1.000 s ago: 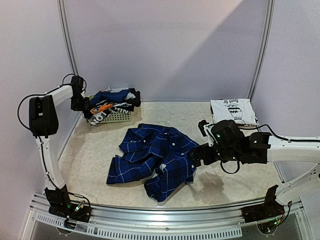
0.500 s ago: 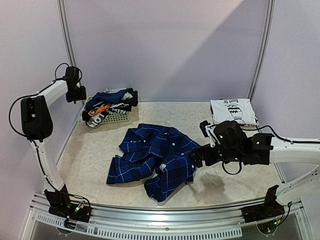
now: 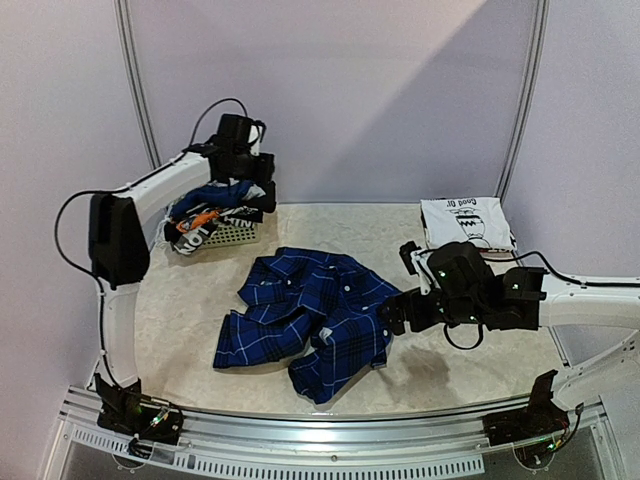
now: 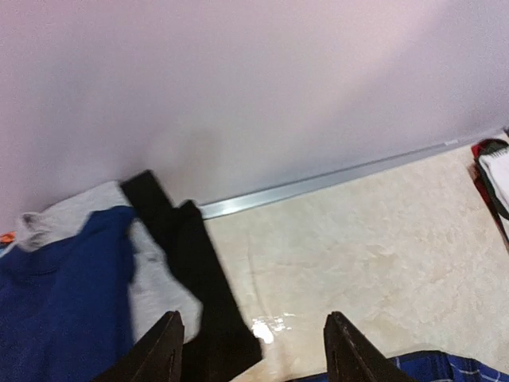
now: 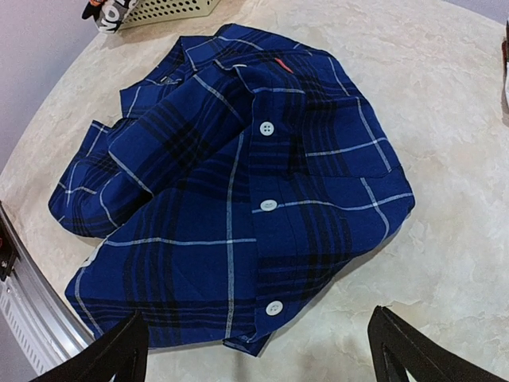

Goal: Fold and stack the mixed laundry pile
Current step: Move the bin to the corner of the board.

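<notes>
Our left pincer (image 4: 253,320) gapes near the table's (image 3: 180,310) far-left corner, our right pincer (image 5: 258,317) wide beside the crumpled blue plaid shirt (image 5: 231,183); we see pale marbled tabletop, lilac walls (image 3: 350,100).

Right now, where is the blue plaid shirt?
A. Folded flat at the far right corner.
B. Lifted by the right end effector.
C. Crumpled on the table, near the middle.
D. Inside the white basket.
C: the blue plaid shirt lies crumpled on the table, and the right end effector stands open beside it, holding nothing.
</notes>
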Controlling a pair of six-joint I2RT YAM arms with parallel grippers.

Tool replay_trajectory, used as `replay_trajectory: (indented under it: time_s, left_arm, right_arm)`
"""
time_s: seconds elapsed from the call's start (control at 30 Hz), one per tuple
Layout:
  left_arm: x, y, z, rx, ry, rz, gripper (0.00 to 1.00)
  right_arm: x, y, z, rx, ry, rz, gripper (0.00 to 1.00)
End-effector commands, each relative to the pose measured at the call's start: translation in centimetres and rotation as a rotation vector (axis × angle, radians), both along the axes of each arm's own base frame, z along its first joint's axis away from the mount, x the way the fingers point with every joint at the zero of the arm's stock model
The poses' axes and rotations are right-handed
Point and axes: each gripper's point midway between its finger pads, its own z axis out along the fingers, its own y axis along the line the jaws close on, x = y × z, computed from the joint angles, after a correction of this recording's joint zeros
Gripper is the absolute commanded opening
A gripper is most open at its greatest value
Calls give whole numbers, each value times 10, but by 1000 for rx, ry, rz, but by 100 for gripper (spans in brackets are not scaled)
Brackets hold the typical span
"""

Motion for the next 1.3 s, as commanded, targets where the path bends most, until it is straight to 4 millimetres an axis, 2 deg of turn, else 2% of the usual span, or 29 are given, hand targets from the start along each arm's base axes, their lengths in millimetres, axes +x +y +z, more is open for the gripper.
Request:
replay_trajectory:
  time_s: [0.0, 0.1, 0.2, 0.3, 0.5, 0.67, 0.83, 0.93, 1.07, 1.17, 1.2, 1.23, 1.27]
  left_arm:
    - [20, -55, -65, -15, 69, -110, 61]
    - [37, -62, -97, -23, 93, -95, 61]
    - [49, -53, -126, 10, 106, -43, 60]
    - [54, -31, -147, 41, 129, 24, 60]
    - [51, 33, -168, 84, 193, 131, 57]
    - [39, 81, -163, 127, 201, 191, 57]
    - [31, 112, -165, 136, 216, 232, 57]
    - [30, 114, -168, 102, 234, 218, 56]
    - [21, 96, -164, 65, 248, 168, 58]
    - [8, 86, -142, 53, 231, 157, 61]
    - [2, 84, -126, 47, 214, 161, 63]
    - [-5, 84, -120, 47, 215, 167, 64]
    - [-13, 85, -112, 44, 214, 174, 66]
  right_arm:
    - [0, -8, -2, 8, 6, -29, 97]
    - [-2, -11, -3, 14, 14, -39, 97]
    - [-4, -13, -6, 11, 21, -46, 97]
    - [-3, -16, -5, 8, 18, -58, 97]
    - [-1, -13, -2, 5, 14, -51, 97]
    - [0, 2, -7, 4, 34, -6, 96]
    - [0, 19, -11, 11, 60, 34, 95]
    - [-4, 29, -12, 1, 63, 60, 95]
    - [-21, 54, -13, -25, 61, 160, 94]
    - [-42, 77, -18, -68, 52, 263, 94]
    - [-50, 87, -17, -76, 45, 300, 94]
    - [-58, 94, -25, -103, 52, 334, 94]
    - [-65, 104, -23, -113, 39, 374, 93]
